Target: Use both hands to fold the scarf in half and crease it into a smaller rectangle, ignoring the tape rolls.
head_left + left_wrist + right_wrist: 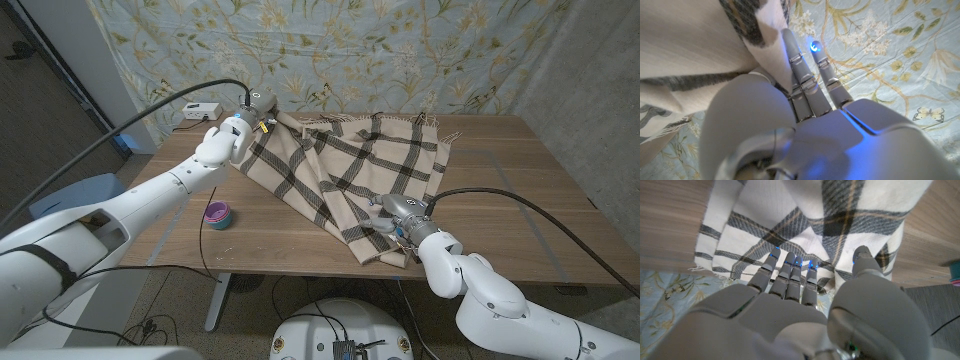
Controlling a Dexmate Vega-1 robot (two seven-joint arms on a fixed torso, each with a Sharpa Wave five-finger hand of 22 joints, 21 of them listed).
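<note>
The cream wool scarf with dark plaid lines (345,170) is lying crumpled across the wooden table (520,190). The left hand (238,132) is pinching its far corner, lifted; the right hand (395,222) is reaching for the near corner — probably to bring both ends together.

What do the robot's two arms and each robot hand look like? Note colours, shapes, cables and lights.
Both arms have smooth, rounded white shells. A thick black cable loops above each arm toward its wrist. The left robot hand and right robot hand are grey with slim segmented fingers. Small blue lights glow on the fingertips, and the left wrist carries a blue glow and a yellow marking.
</note>
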